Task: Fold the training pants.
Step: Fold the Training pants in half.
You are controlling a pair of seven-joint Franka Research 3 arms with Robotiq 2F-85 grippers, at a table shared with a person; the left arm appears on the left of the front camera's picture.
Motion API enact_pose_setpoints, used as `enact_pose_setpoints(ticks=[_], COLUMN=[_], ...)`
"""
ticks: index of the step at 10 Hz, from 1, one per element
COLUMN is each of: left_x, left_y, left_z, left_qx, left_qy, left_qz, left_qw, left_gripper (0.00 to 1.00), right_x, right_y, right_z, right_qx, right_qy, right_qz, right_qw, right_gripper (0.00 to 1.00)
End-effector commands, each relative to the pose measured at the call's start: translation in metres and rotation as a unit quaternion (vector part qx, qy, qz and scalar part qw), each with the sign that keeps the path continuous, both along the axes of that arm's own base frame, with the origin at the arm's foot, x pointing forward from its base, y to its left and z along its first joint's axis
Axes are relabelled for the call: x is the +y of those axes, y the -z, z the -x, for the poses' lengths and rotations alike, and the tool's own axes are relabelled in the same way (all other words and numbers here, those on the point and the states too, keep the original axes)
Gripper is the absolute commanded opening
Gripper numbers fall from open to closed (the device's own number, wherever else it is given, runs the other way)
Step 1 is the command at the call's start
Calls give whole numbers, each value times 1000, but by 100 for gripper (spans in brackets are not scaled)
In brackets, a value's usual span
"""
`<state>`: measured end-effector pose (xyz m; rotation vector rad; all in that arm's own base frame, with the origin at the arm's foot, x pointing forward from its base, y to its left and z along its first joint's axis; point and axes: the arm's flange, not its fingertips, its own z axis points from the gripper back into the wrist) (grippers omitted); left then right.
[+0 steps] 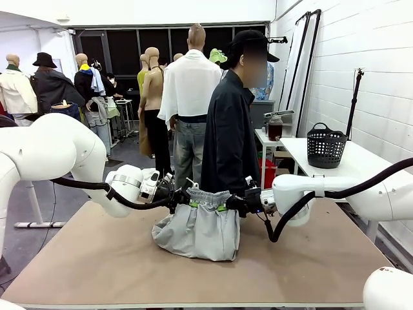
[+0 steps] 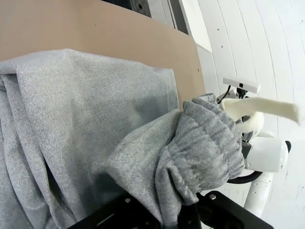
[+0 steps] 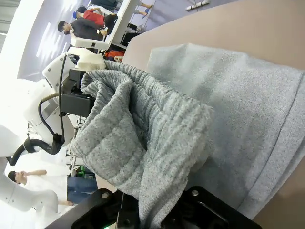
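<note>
Hanging limp between them, the training pants sag onto the worktop: soft, light jersey. The left end effector and right end effector each pinch the gathered waistband, the firmest hold.

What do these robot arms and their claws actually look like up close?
Both arms are glossy white with fat, rounded joints. The left arm and right arm each carry a thick black cable looping loosely along the outside. Each ends in a black two-finger claw, the left gripper and right gripper, with bright green pads on the fingers. A grey and white wrist block sits behind each claw.
</note>
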<state>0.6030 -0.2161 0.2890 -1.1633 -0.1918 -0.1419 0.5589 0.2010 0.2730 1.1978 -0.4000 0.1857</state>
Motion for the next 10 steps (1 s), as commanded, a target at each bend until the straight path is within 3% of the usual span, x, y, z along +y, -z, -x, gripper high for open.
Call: enact_pose_setpoints(ticks=[1,6,10], left_x=[4,7,5], left_y=[-3,5,17], left_z=[-8,-43,-60], left_qx=[4,8,41], left_qy=[-9,-12,-27], left_qz=[-3,-8,-21], left_qw=[1000,1000,999], left_gripper=[0,0,0], right_x=[0,0,-2], right_y=[1,8,17], right_z=[-4,-20,-32], right_qx=[8,11,27], right_qy=[8,36,52], right_qz=[-4,-4,17], right_qw=[1000,999,998], right_gripper=[0,0,0])
